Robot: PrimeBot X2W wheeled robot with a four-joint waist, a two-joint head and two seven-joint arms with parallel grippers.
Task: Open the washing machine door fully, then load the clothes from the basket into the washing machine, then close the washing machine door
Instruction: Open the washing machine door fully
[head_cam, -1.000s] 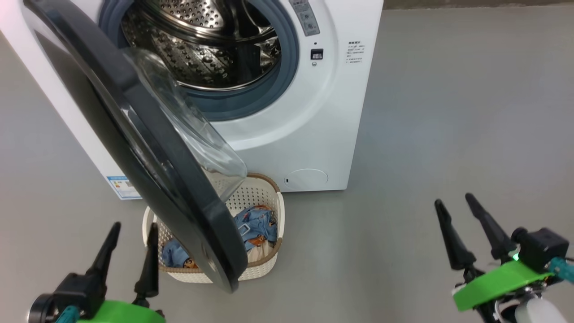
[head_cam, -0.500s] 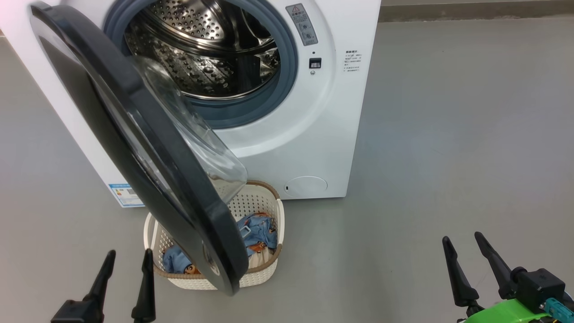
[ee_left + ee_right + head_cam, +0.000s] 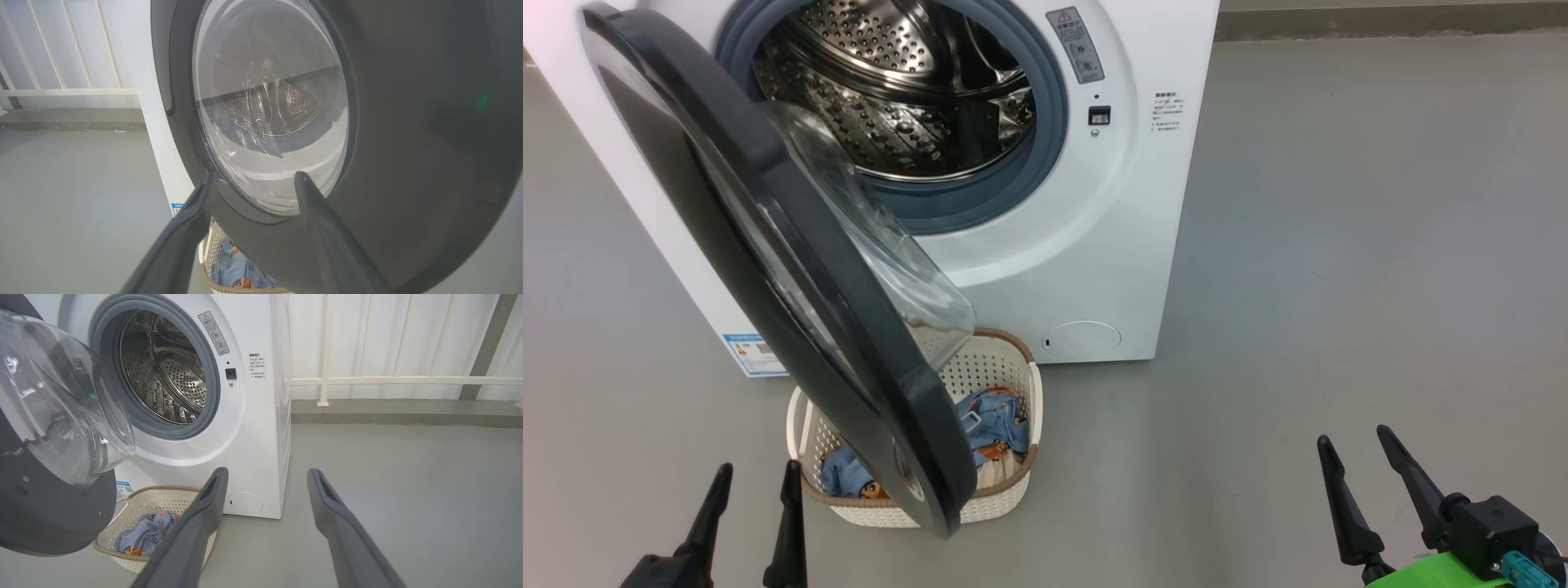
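The white washing machine (image 3: 1054, 245) shows its steel drum (image 3: 890, 90). The washing machine door (image 3: 792, 269), black with a clear glass bowl, stands swung out on its left hinge and overhangs the basket (image 3: 1005, 490), hiding its middle. Light-blue clothes (image 3: 992, 420) lie in the basket. My left gripper (image 3: 758, 467) is open at the lower left, just before the door's outer face (image 3: 408, 143), apart from it. My right gripper (image 3: 1352, 434) is open over bare floor at the lower right. In the right wrist view the right gripper (image 3: 267, 470) points at the machine's lower right corner (image 3: 253, 437).
Grey floor (image 3: 1339, 245) stretches wide to the right of the machine. A white railing (image 3: 408, 380) on a low kerb runs behind it. The door's lower edge (image 3: 931, 506) hangs close above the basket's front rim.
Both grippers have sunk lower in the head view, and the view itself has shifted slightly. Door, basket and clothes have stayed where they were. Both grippers stay open.
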